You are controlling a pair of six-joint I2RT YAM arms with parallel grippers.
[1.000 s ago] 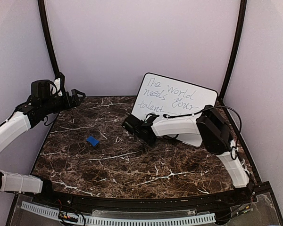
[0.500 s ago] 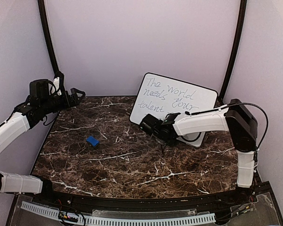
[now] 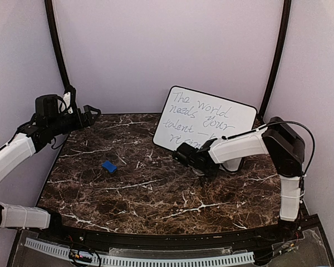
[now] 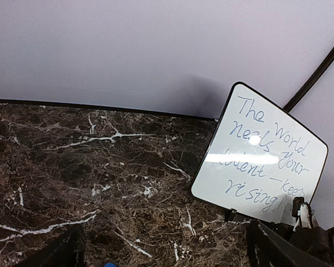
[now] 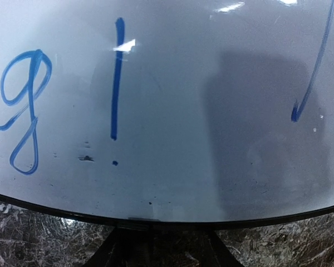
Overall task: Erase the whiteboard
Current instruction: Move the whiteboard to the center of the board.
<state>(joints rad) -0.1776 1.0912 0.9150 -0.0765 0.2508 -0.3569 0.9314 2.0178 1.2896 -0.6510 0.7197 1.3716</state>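
Observation:
The whiteboard (image 3: 211, 119) leans on a stand against the back wall at centre right, with blue handwriting across it. It also shows in the left wrist view (image 4: 261, 156). It fills the right wrist view (image 5: 167, 100), where only its black lower edge and the last letters show. The blue eraser block (image 3: 108, 166) lies on the table left of centre. My left gripper (image 3: 88, 115) is open and empty, raised at the far left, well away from the eraser. My right gripper (image 3: 181, 153) is partly closed and empty, low at the board's bottom edge. Its dark fingers (image 5: 119, 250) sit a little apart under that edge.
The dark marble table (image 3: 156, 189) runs from the back wall to the front rail (image 3: 145, 258). Black frame poles (image 3: 275, 55) stand at both back corners. The board's small black stand foot (image 4: 230, 214) rests on the table.
My right arm has moved right and slightly toward the front, keeping its gripper close under the board's lower edge. The left arm, the eraser and the board have not moved.

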